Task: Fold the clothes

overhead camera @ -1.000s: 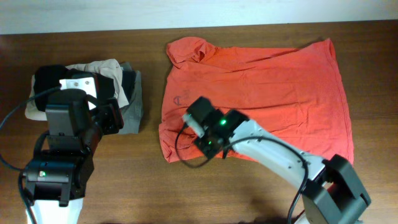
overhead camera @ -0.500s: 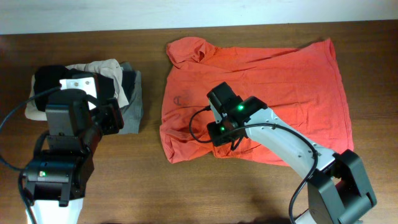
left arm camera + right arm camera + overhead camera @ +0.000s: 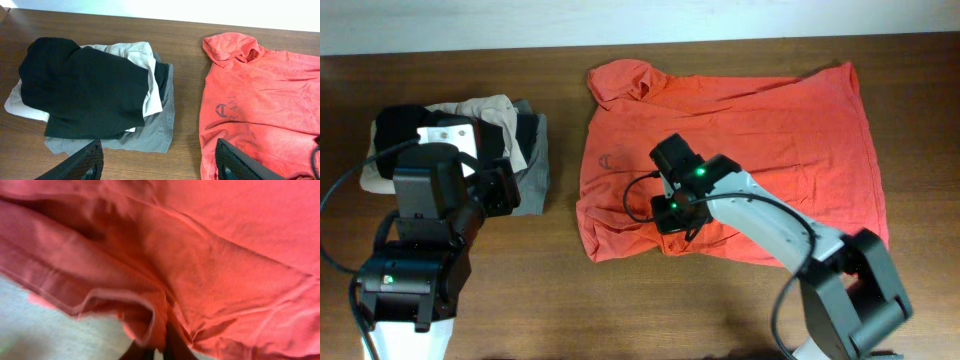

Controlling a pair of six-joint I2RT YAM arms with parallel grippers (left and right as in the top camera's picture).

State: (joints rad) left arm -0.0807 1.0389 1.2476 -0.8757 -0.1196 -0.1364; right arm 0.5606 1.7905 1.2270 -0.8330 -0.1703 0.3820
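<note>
Right wrist: right gripper [image 3: 156,352] pinching T-shirt [image 3: 225,275] fabric; left gripper [image 3: 160,161] released; lettering [image 3: 223,111] unreadable.

The left arm [image 3: 420,215] is a stack of blocky black housings over a white base, one green light glowing on it. The left claw [image 3: 160,162] has two rounded black fingers [image 3: 82,161]. The right arm [image 3: 765,228] has white tubular links, black joints and two green lights.

Robot lab: wooden table [image 3: 550,300], white wall [image 3: 440,25] behind.
</note>
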